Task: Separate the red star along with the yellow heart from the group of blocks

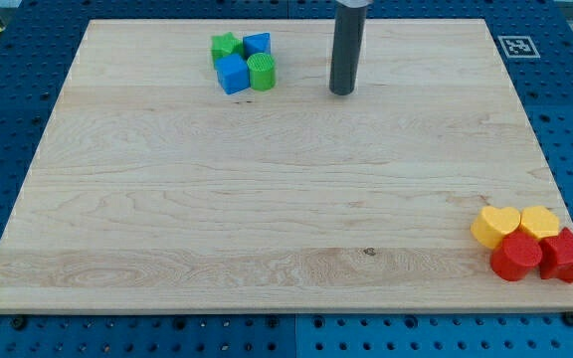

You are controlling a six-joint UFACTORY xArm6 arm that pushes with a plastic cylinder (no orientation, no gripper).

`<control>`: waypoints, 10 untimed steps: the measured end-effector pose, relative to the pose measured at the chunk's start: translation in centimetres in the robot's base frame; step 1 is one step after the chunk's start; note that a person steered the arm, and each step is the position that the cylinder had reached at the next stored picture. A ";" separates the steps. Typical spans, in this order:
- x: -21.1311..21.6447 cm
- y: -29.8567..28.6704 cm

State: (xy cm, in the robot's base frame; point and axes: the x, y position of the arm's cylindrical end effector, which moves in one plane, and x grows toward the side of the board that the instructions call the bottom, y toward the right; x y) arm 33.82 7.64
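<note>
The red star [565,256] lies at the board's bottom right corner, touching a red round block [515,258] on its left. The yellow heart [494,225] sits just above the red round block, next to a second yellow block [539,221] on its right. These blocks form one tight cluster. My tip [342,92] rests on the board near the view's top, a little right of centre, far from this cluster and to the right of the green and blue blocks.
A second cluster sits at the top left of centre: a green star [226,46], a small blue block [258,44], a blue cube [233,74] and a green round block [262,72]. The wooden board [267,199] lies on a blue perforated table.
</note>
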 end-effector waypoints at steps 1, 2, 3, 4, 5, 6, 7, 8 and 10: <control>-2.9 0.4; -8.6 0.3; -11.5 -2.8; -13.2 -5.2; -11.6 2.2; -5.9 10.8; 0.5 19.2; 6.8 26.8; 15.2 26.9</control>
State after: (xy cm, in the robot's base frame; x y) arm 49.01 34.51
